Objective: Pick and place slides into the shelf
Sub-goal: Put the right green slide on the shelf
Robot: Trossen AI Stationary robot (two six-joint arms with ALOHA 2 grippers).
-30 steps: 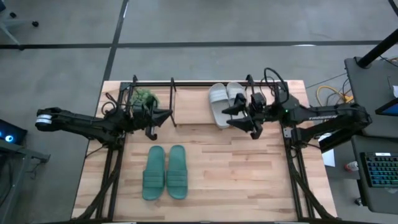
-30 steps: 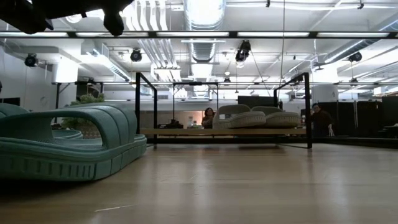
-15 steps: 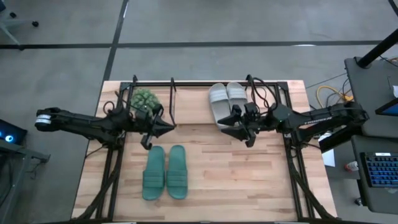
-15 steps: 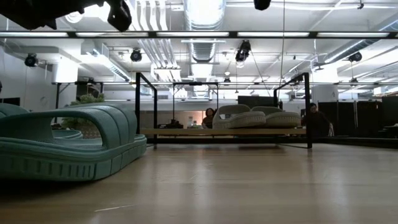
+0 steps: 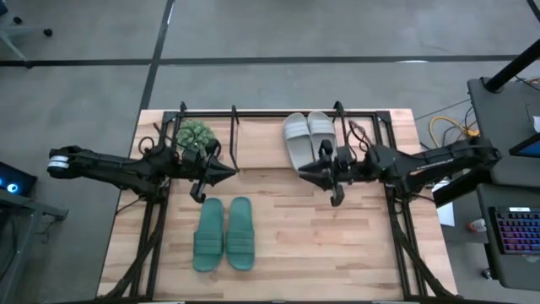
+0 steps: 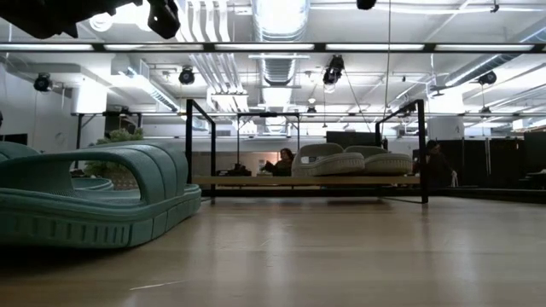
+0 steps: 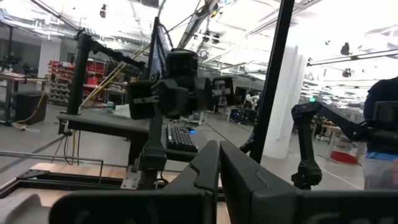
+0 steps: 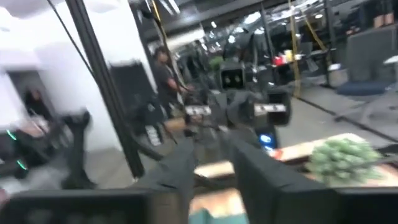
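Two pale grey slides (image 5: 306, 139) lie side by side on the wooden base (image 6: 256, 180) of the black wire shelf (image 5: 287, 112), at its right half; they also show in the low view (image 6: 350, 160). Two teal-green slides (image 5: 224, 234) lie soles down on the table's near left part (image 6: 94, 196). My left gripper (image 5: 229, 171) hangs shut and empty above the table, just near of the shelf's left half (image 7: 219, 174). My right gripper (image 5: 304, 173) hovers near of the grey slides, its fingers a narrow gap apart with nothing between them (image 8: 217, 165).
A small green potted plant (image 5: 195, 133) stands left of the shelf, also seen past my right fingers (image 8: 339, 155). Bare wood lies right of the green slides (image 5: 329, 245). People show in the room behind the shelf (image 6: 284, 160).
My right gripper has drawn back from the grey slides toward the table's near edge, and its fingers have come closer together. My left gripper has shifted slightly toward the near edge, away from the plant.
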